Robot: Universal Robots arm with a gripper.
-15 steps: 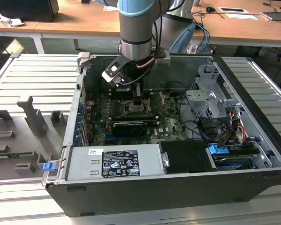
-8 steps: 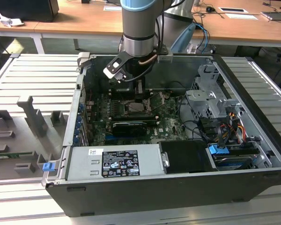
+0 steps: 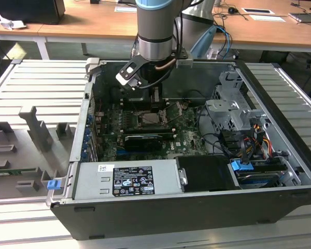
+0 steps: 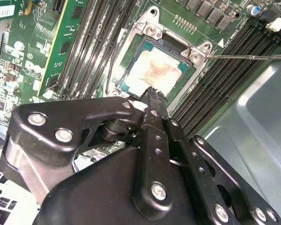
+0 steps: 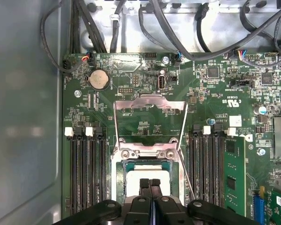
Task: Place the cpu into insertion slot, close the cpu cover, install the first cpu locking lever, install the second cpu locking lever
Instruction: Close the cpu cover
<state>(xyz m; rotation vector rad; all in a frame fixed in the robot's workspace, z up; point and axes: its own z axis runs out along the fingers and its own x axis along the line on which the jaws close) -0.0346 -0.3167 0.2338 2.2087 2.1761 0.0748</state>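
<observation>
The cpu (image 5: pixel 147 174) lies flat in the insertion slot (image 5: pixel 115 180), its pale beige face (image 4: pixel 154 70) up. The cpu cover (image 5: pixel 150 100), a silver frame with a large window, stands swung open beyond the slot, with green board showing through it. My gripper (image 5: pixel 150 182) hovers just over the near edge of the chip, its two black fingers pressed together with nothing between them; in the second wrist view the gripper (image 4: pixel 152 93) tip meets the chip's edge. A thin silver locking lever (image 4: pixel 246 57) sticks out unlatched beside the slot. In the exterior view the gripper (image 3: pixel 155 101) hangs over the socket (image 3: pixel 153 118).
Long black memory slots (image 5: pixel 86 173) flank the socket on both sides. Black cables (image 5: pixel 178 28) run along the case wall beyond the board. The grey case wall (image 5: pixel 23 117) rises close by. A drive cage (image 3: pixel 230 111) and power supply (image 3: pixel 127 179) crowd the case.
</observation>
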